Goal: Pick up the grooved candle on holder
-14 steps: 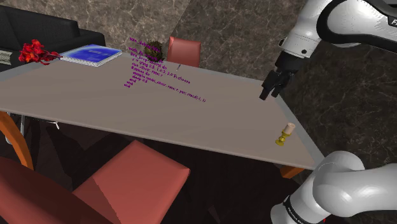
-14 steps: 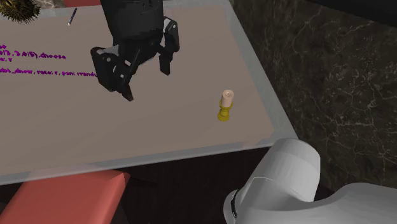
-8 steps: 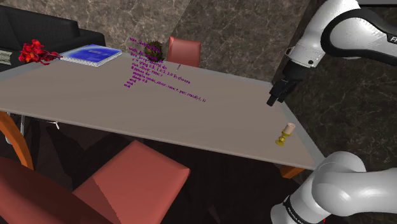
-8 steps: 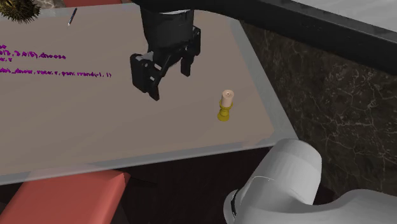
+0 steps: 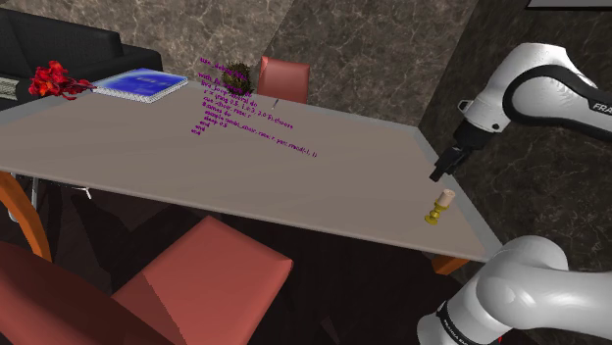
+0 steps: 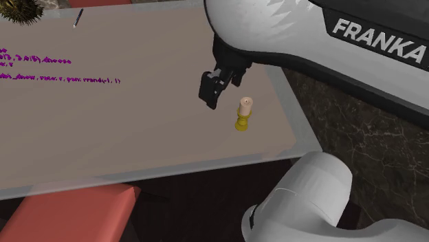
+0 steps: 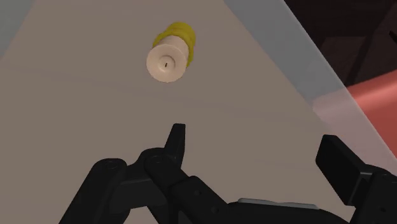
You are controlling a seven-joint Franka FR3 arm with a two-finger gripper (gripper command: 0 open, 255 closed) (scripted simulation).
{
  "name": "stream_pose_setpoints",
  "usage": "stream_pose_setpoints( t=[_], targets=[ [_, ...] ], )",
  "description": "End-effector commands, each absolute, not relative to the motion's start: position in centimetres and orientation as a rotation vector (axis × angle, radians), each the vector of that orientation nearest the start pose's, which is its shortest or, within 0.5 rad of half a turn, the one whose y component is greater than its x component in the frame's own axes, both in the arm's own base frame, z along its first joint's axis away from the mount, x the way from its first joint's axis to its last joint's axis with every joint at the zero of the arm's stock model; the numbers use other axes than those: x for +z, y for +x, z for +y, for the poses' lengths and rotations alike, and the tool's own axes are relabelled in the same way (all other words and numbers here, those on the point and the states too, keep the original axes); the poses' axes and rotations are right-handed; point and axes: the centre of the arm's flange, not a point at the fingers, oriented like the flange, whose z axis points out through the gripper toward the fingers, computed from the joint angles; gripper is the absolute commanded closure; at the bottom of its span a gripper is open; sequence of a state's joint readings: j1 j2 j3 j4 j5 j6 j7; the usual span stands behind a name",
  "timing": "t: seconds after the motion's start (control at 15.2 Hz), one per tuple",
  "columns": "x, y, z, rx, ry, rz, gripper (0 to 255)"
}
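Note:
A short cream candle stands upright on a small yellow holder near the table's corner, at the shoulder view's right. In the second exterior view the candle is just right of my black gripper, which hangs above the table without touching it. Looking down from the hand, I see the candle's round top with its wick and the yellow holder under it, ahead of my gripper. The fingers stand wide apart with nothing between them.
The table edge runs close beside the candle. A blue book, red flowers and a dark spiky object lie at the far end. A pen rests farther off. Red chairs stand around the table.
My gripper has travelled toward the shoulder view's right and come lower, ending close beside the candle. It stayed open. The candle has not moved.

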State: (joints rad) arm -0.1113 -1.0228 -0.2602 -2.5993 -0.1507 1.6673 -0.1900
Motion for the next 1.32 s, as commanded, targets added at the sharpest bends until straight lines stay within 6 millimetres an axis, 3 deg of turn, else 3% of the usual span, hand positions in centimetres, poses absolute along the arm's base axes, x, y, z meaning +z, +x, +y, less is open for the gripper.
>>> stream_pose_setpoints(
  t=[0.0, 0.26, 0.79, 0.92, 0.99, 1.25],
  targets=[
    [52.3, 22.3, -14.2, -0.151, -3.092, 0.090, 0],
    [49.6, 20.1, -18.0, -0.176, -3.107, 0.093, 0],
    [45.5, 20.1, -18.0, -0.176, -3.107, 0.093, 0],
    [45.5, 20.1, -18.0, -0.176, -3.107, 0.093, 0],
    [45.6, 20.1, -18.0, -0.176, -3.107, 0.093, 255],
    [45.6, 20.1, -18.0, -0.176, -3.107, 0.093, 255]
  ],
)
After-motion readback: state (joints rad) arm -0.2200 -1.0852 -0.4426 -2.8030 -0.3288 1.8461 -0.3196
